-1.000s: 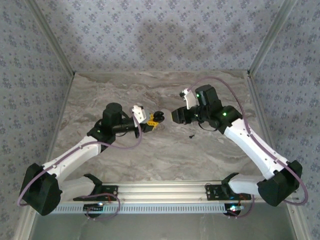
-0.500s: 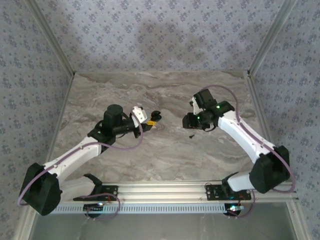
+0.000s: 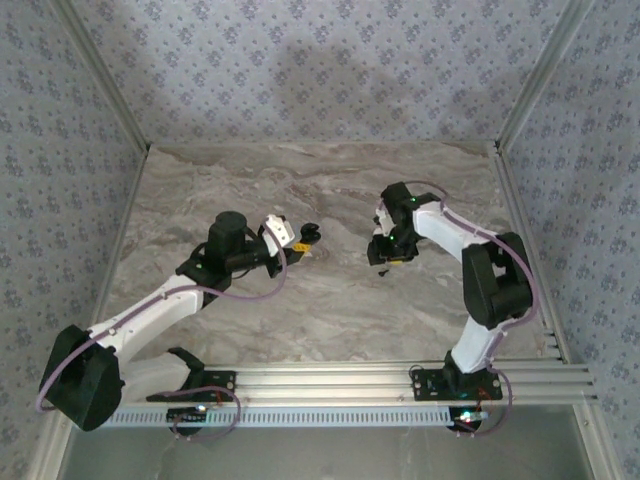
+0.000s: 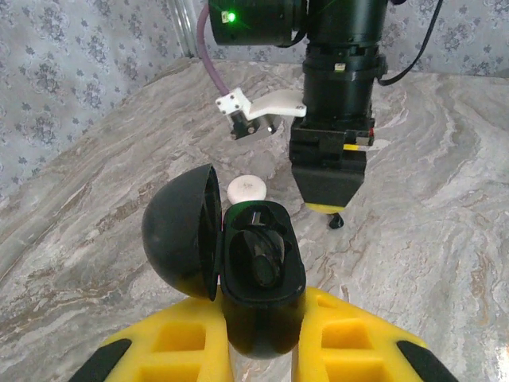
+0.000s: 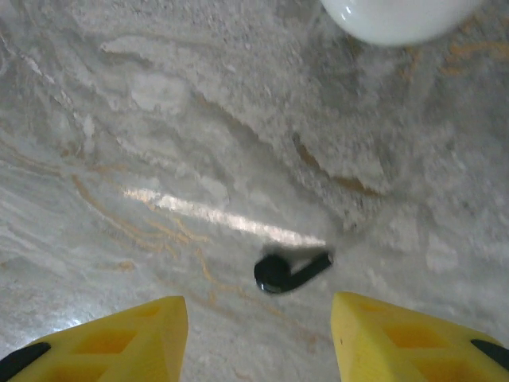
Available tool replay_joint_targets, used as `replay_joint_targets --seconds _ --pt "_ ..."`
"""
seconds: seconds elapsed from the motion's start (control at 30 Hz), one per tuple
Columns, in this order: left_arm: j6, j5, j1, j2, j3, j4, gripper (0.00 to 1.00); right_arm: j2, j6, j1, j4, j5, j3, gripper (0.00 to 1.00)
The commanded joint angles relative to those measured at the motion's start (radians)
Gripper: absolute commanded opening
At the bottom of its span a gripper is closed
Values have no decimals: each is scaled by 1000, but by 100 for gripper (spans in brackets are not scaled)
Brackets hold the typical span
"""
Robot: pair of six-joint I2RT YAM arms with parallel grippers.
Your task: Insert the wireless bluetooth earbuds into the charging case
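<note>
1 black earbud lies loose on the marble table, just ahead of the right gripper.

In the right wrist view the earbud lies flat with its stem pointing to 3 o'clock, at 12 o'clock of the gap between the 2 yellow fingers. These stand well apart and grip nothing. A white disc sits at 1 o'clock of the earbud, apart from it. Well away at 9 o'clock in the top view, the charging case is clamped between the left gripper's 2 fingers. Its lid swings open toward 9 o'clock in the left wrist view, and its inside is too dark to read.
</note>
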Motion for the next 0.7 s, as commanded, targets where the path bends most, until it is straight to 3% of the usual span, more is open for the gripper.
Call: replay_joint_targets --seconds 0.0,0.33,0.67 --pt "-5 2 -6 7 4 5 13 40 -55 -6 36 -63 40 53" --pt "-5 3 -4 19 9 4 13 114 -82 -15 15 -51 34 52" --pt "-13 11 -5 25 9 10 13 80 -77 -6 -75 -31 -32 50"
